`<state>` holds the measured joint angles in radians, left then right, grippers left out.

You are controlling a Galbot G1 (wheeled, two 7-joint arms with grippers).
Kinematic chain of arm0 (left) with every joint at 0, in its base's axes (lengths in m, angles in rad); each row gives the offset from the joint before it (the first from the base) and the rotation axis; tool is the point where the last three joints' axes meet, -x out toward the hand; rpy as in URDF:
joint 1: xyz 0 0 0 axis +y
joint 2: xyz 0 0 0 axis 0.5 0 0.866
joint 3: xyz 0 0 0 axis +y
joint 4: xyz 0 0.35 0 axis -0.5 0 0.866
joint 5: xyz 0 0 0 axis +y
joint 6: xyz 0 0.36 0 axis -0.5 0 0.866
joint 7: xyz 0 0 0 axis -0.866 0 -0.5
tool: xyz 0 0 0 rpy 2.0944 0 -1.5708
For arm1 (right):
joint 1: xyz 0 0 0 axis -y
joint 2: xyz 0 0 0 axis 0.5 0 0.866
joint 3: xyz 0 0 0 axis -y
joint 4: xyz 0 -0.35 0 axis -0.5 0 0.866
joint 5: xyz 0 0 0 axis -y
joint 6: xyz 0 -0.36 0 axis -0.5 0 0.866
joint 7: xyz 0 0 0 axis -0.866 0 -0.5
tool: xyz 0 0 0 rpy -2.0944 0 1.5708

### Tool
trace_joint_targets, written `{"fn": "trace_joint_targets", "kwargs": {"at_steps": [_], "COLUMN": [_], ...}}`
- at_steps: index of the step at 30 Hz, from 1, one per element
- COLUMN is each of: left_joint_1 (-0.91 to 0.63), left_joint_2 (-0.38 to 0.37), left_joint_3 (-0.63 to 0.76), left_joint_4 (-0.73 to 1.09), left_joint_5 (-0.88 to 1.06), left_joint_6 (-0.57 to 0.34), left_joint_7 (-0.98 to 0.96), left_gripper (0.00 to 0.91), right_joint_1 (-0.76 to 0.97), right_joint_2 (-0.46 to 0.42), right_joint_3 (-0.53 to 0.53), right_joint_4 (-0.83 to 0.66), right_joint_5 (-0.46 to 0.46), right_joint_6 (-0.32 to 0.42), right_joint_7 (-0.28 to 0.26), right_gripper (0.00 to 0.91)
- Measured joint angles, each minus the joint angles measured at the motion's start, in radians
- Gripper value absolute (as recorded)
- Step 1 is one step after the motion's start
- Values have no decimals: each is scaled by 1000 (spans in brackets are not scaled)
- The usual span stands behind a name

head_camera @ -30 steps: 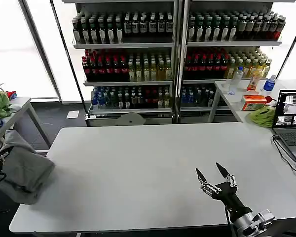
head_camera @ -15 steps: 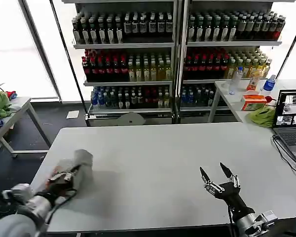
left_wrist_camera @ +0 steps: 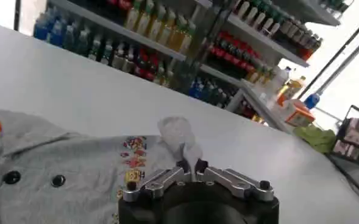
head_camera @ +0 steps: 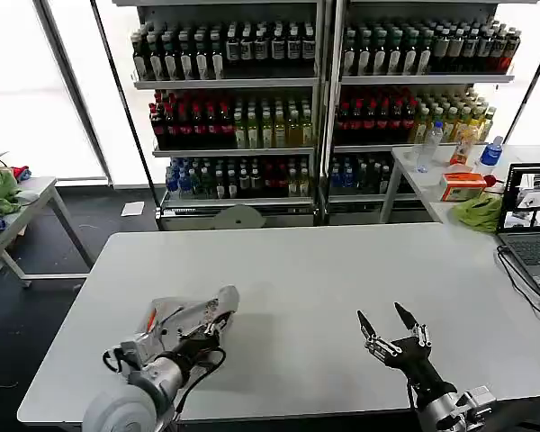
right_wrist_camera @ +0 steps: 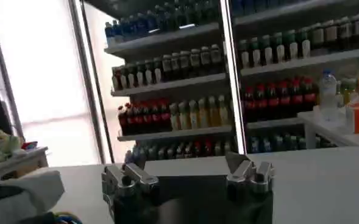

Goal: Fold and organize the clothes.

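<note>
The left gripper has come in from beyond the table's left edge onto the table; the grey shirt, which hung in a heap past that edge, now lies on the surface, pinched at a fold between the fingertips and spreading behind them; the right gripper has barely shifted, its fingers apart.

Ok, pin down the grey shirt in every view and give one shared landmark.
Head view: grey shirt bunched at the table's front left, in the left claw.
Left wrist view: shirt spread beyond that claw.
Right wrist view: cannot tell.
Shared landmark: bottle shelves.
</note>
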<state>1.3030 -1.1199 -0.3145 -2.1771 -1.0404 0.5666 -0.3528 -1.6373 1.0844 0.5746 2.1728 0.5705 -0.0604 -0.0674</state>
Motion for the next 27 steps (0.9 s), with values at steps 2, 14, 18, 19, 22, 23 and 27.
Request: {"fn": "trace_joint_targets", "kwargs": {"at_steps": [2,14,18,19,22,23,27], "left_joint_1": [-27,-112,-98,-92,-72,-64,-29], "left_joint_2": [-10,-42,-32,-28,-18,-15,-8], "left_joint_3": [23,32,-16,-30,-81,-99,-171], "left_joint_4": [7,-6,-26,-31,-47,-52,-61], "left_joint_5": [-15,-106,-120,-120,-121,-121,-114], "left_joint_6": [-9,-54,-68,-72,-79,-80,-89], "left_joint_7": [4,124,155,161,182,189,213], "left_gripper": [907,907,907,907,907,907,907], "right_joint_1": [9,123,176,190,242,260,335], "right_joint_2": [-7,-61,-60,-58,-48,-47,-45], "right_joint_3": [-11,-106,-154,-167,-211,-226,-290], "right_joint_4": [5,-9,-29,-36,-60,-69,-115], "right_joint_5": [4,146,194,205,240,254,316], "right_joint_6": [-21,-199,-253,-265,-299,-310,-349], "right_joint_7": [8,46,64,69,89,94,114], "right_gripper": [907,907,907,907,907,907,907]}}
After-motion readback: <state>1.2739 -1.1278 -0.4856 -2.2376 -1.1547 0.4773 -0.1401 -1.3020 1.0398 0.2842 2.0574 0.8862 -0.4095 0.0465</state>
